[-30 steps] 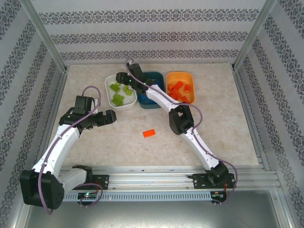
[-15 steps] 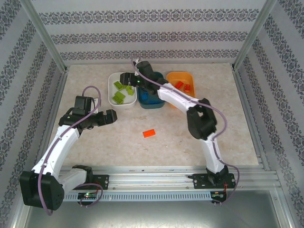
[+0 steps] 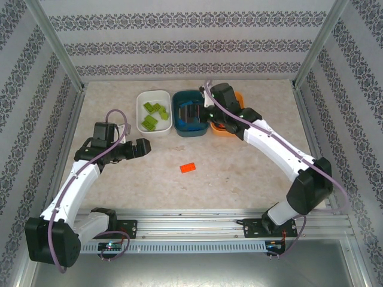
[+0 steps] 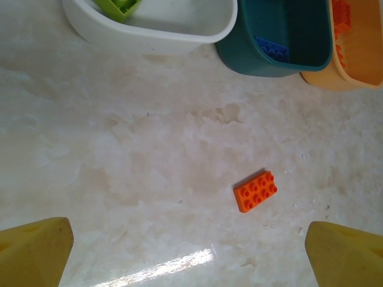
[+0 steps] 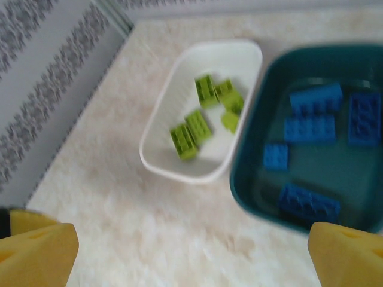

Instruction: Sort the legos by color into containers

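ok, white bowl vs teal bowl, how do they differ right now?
Colour: the white bowl is plain white, while the teal bowl is dark teal.
Contents: the white bowl holds lime green legos, and the teal bowl holds blue legos.
Position: in the top view the white bowl sits to the left of the teal bowl.
Shared: both have the same shallow rounded-rectangular shape, stand side by side at the far end of the table, and each holds a single colour.
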You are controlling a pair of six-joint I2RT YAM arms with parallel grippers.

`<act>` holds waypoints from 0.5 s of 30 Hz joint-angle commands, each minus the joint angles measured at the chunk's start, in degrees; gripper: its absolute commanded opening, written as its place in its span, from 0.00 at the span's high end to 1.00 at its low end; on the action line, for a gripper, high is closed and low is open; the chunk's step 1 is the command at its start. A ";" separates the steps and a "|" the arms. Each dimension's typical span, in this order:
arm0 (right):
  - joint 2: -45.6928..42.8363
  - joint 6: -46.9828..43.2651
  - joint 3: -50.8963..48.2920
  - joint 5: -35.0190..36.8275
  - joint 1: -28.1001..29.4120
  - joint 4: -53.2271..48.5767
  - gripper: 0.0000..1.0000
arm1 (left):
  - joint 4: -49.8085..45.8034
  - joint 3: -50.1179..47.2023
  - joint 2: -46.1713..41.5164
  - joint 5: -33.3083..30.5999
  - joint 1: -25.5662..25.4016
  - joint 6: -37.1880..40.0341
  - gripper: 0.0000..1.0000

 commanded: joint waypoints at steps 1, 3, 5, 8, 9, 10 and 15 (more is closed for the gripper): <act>-2.80 -1.56 -3.13 -0.65 0.69 -13.46 0.02 | 2.78 -0.50 1.27 3.89 0.65 -0.54 0.00; -3.49 -1.48 -4.81 -1.32 1.28 -16.43 0.02 | 3.00 -0.60 1.59 4.40 0.67 -0.71 0.00; -4.07 -1.62 -6.20 0.16 2.58 -19.30 0.02 | 3.13 -0.76 1.83 4.72 0.64 -0.76 0.00; -4.49 -2.59 -7.35 3.52 5.12 -23.73 0.02 | 3.43 -1.01 1.93 5.15 0.67 -1.08 0.00; -4.50 -2.76 -7.69 4.66 6.04 -24.95 0.02 | 3.54 -1.19 2.07 5.35 0.67 -1.13 0.00; -4.50 -3.01 -7.87 5.22 6.76 -25.91 0.02 | 3.64 -1.28 2.27 5.54 0.63 -1.20 0.00; -3.20 -2.13 -9.06 6.73 10.29 -28.69 0.02 | 3.64 -1.27 3.22 5.89 0.53 -1.40 0.00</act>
